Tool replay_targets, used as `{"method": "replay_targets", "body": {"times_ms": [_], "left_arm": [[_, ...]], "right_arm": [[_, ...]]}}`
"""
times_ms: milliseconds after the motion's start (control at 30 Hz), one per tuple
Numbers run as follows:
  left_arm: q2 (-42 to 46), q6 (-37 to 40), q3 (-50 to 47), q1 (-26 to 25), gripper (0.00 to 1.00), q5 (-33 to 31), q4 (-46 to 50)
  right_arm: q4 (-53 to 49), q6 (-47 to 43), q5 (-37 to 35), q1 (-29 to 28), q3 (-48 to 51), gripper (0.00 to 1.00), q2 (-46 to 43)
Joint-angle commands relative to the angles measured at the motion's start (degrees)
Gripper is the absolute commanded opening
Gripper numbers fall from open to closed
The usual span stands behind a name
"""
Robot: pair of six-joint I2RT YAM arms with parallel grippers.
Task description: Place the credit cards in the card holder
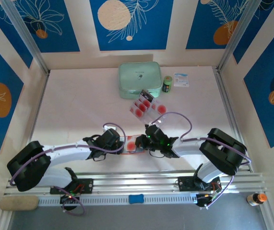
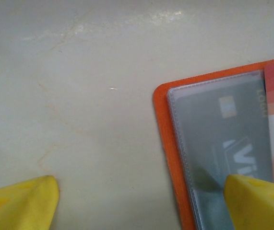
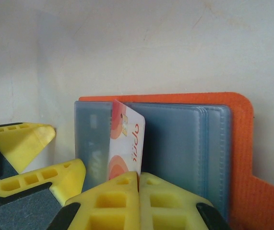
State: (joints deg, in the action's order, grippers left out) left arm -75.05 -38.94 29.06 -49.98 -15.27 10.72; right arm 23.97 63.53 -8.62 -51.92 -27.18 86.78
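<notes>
The orange card holder [image 1: 130,143] lies open near the table's front, between both grippers, with its clear sleeves [image 3: 184,143] facing up. My right gripper [image 3: 139,178] is shut on one pink-white credit card [image 3: 126,139]. The card is slanted, and its far end is at the sleeves. My left gripper [image 2: 141,206] is open and astride the holder's left edge [image 2: 163,143], with one yellow fingertip [image 2: 259,201] on a sleeve that has a grey card inside. More credit cards [image 1: 143,103] lie farther back.
A mint-green case [image 1: 139,80] sits at the back centre. Beside it are a small green cylinder [image 1: 167,85] and a white packet [image 1: 181,79]. One loose card [image 1: 161,109] lies right of the stack. Metal rails [image 1: 141,184] run along the near edge.
</notes>
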Motion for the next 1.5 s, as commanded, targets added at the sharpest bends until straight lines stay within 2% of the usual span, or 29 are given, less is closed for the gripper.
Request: {"method": "replay_targets", "body": {"times_ms": [0,433,1133,1233,1367,1467], "left_arm": [[0.8,-0.7,-1.3,0.3,0.89,-0.6,0.7],[1.0,-0.8,-1.5,0.3,0.89,-0.5,0.8],[1.2,-0.6,-0.8,0.3,0.89,-0.9,1.3],[2.5,-1.1,0.3,0.3,0.89,-3.2,4.1],[4.9,-4.8,1.2,0.9,0.89,-9.9,10.7],[6.2,-7.1,0.6,1.9,0.89,-11.8,13.2]], "right_arm": [[-2.6,0.5,-0.4,-0.8,0.4,0.0,-0.5],[-4.9,1.0,-0.2,-1.4,0.4,0.0,-1.2],[-8.5,-0.7,6.6,-0.9,-7.9,0.0,8.3],[-8.8,-0.5,6.4,-1.0,-7.9,0.0,8.2],[-9.4,-0.6,6.2,-0.8,-8.0,0.0,7.7],[-9.6,-0.8,6.3,-0.7,-8.0,0.0,7.5]]}}
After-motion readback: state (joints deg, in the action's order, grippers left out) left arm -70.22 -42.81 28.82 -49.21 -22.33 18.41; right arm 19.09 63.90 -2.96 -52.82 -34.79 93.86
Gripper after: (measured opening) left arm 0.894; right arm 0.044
